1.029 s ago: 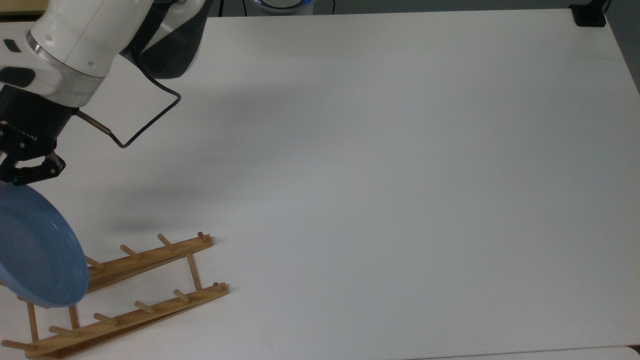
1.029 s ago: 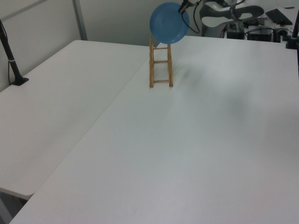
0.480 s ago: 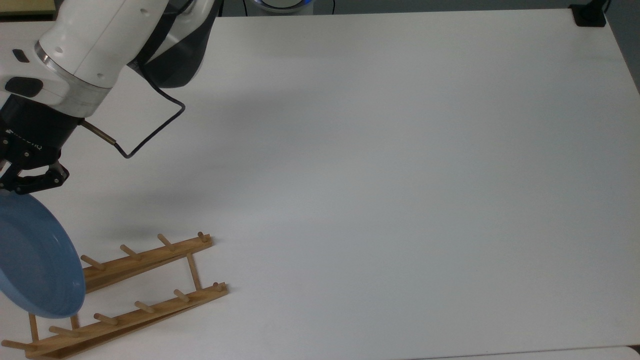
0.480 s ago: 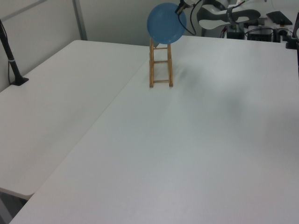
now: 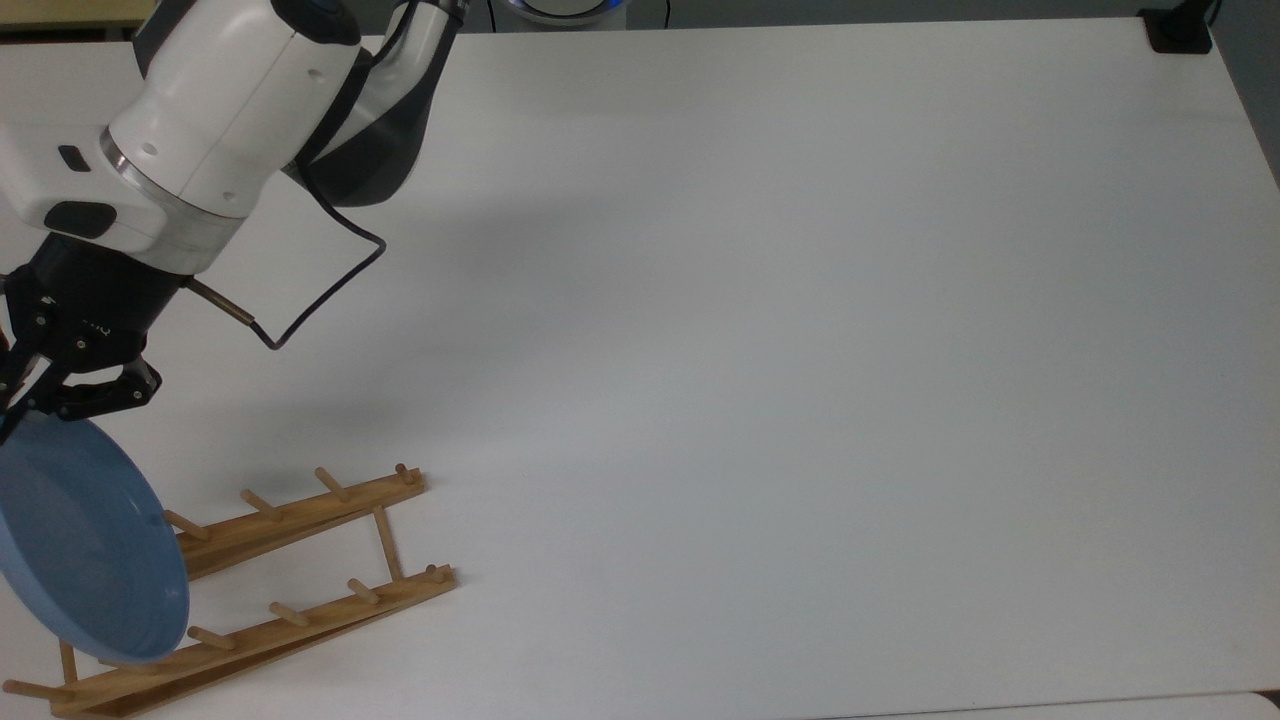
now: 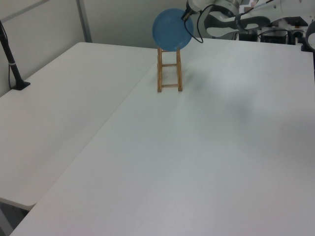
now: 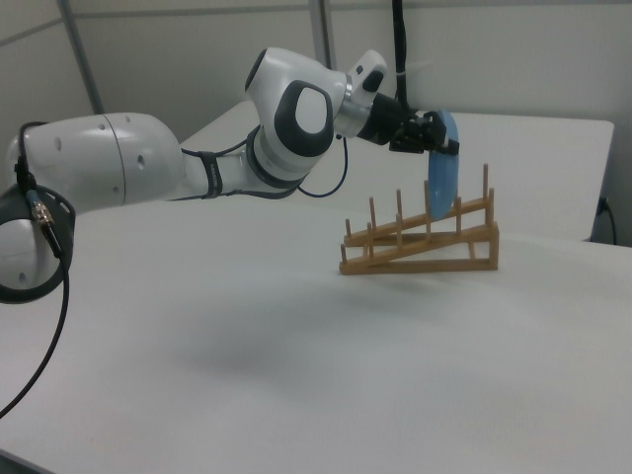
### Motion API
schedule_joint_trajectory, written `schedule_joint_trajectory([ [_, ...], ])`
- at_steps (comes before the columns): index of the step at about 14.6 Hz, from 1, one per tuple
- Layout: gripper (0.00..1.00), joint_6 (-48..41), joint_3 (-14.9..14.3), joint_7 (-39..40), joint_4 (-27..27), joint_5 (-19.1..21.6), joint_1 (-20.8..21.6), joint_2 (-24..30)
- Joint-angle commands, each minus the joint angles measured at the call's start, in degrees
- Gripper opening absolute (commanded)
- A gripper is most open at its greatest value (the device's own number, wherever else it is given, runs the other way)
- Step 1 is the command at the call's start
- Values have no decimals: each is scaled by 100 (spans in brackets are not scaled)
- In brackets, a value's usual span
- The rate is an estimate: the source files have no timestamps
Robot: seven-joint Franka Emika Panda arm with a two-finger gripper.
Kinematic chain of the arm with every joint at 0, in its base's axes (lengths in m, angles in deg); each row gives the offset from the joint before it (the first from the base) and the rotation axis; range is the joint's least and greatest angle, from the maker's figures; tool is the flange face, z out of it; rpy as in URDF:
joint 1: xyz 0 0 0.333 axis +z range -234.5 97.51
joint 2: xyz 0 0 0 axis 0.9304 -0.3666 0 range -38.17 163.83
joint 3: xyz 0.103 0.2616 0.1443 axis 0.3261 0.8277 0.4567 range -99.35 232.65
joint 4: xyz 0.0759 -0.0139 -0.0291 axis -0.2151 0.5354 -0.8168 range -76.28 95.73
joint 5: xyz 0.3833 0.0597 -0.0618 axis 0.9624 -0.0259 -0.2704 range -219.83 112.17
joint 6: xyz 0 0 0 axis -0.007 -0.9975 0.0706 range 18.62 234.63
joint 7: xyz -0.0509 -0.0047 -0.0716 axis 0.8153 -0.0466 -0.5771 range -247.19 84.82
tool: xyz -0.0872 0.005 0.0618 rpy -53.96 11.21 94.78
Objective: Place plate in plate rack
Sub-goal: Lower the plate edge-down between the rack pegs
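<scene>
Black fingers [image 5: 100, 392] of the gripper [image 7: 441, 141] are clamped on the top rim of the plate [image 5: 85, 545], which hangs nearly on edge. The right view shows the plate's lower edge down among the pegs near the high end of the plate rack [image 7: 420, 247]; whether it rests on the rails cannot be told. The top view shows the hollow face overlapping the rack's left end on the white table [image 5: 760, 330].
</scene>
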Motion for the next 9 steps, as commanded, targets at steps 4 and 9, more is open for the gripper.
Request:
schedule_joint_trajectory([
  [4,0,-90,-190,-386,-244,-205,99,-315],
  [9,0,-73,-181,-395,-252,-214,117,-464],
])
